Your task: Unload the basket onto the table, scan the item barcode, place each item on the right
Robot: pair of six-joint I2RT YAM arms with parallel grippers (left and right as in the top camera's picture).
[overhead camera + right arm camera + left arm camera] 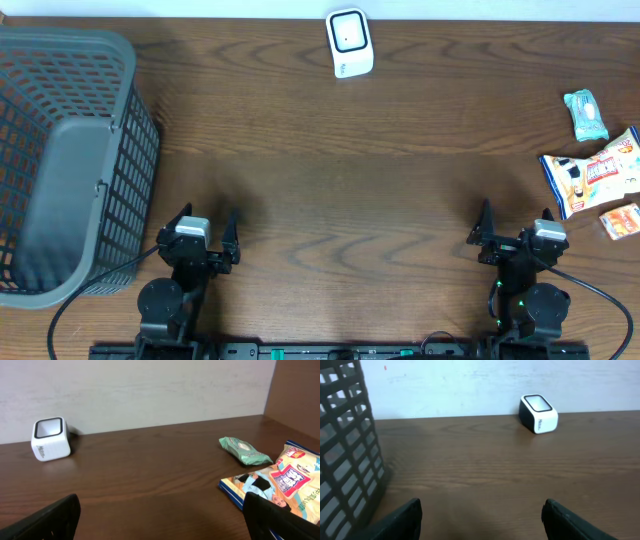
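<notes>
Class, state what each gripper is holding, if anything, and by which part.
Nothing is held: the left gripper and right gripper are both open and empty.

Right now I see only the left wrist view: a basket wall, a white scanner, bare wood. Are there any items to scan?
Observer: Yes. Overhead shows a snack bag at the right edge of the table.
Operator: Only that one?
Observer: No, a teal packet lies beyond it and an orange packet on its near side.
Operator: Does the right gripper hold anything?
Observer: No, it is open and empty, short of the snack bag.
</notes>
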